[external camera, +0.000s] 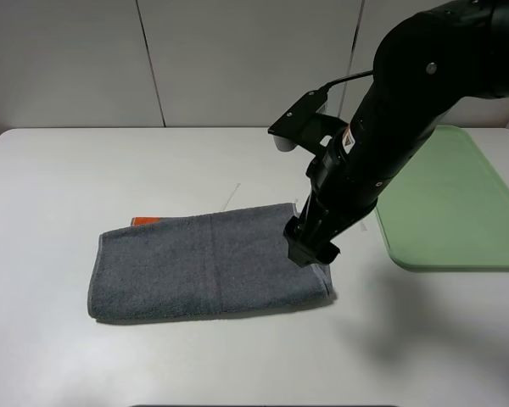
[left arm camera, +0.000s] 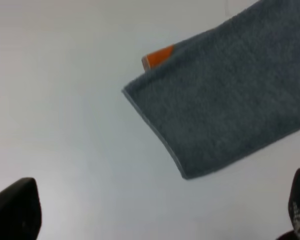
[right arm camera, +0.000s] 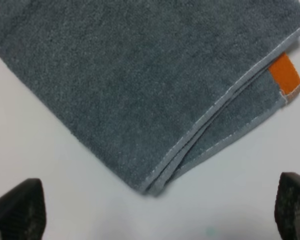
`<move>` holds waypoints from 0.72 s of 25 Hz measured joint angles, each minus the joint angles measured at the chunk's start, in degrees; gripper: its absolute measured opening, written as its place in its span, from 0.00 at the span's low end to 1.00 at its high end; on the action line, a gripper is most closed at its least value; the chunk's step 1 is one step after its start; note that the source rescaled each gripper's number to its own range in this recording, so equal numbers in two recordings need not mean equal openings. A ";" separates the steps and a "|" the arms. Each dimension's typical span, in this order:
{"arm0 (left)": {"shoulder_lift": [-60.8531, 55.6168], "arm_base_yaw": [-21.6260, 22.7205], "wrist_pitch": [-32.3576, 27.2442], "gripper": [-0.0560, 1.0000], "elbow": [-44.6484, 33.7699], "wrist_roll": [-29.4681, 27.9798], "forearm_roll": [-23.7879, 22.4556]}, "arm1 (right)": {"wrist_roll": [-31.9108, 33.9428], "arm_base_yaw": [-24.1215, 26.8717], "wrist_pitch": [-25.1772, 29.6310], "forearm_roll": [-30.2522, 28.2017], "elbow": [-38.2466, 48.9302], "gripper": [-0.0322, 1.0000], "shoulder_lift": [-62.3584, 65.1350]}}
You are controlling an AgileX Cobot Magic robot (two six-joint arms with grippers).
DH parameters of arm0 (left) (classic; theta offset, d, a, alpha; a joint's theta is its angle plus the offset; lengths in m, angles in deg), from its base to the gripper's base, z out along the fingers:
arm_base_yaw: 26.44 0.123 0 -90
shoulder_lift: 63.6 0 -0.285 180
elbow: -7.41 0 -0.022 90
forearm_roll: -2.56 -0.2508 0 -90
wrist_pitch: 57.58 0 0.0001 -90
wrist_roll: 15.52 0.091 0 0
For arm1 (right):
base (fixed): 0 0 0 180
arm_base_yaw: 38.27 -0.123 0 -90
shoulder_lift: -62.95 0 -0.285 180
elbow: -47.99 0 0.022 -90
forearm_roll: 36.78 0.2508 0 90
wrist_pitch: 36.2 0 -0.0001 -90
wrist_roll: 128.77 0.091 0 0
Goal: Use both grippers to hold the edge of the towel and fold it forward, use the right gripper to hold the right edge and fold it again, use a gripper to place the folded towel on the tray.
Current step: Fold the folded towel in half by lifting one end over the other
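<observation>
Two black fingers of the right gripper (right arm camera: pixel 155 210) stand wide apart in its wrist view, with nothing held between them. Ahead of that gap lies a corner of the folded grey terry towel (right arm camera: pixel 140 85), its stitched edges stacked in layers, and a small orange tag (right arm camera: pixel 285 75) pokes out from one side. Over to the left gripper (left arm camera: pixel 155 210), and it's the same story: fingers spread wide, nothing in their grasp, bare table beneath them, and another corner of the grey towel (left arm camera: pixel 225 95) lying a little ahead with an orange tag (left arm camera: pixel 158 56) peeking from under it. From the high camera, the right gripper (external camera: pixel 310 246) hovers well above the right end of the towel (external camera: pixel 204 267), its tip over the cloth near that edge but not touching the fabric. The towel lies flat on the white table (external camera: pixel 68 170) as a long folded band running left to right, with the orange tag (external camera: pixel 144 221) showing at its far left corner. Further right, apart from the towel, sits the pale green plastic tray (external camera: pixel 450 203). No left arm shows in the high view.
</observation>
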 joint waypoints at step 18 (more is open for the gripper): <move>-27.82 0.00 -1.99 1.00 -7.77 -7.32 -0.85 | 0.88 0.00 -0.72 0.61 0.00 1.00 0.00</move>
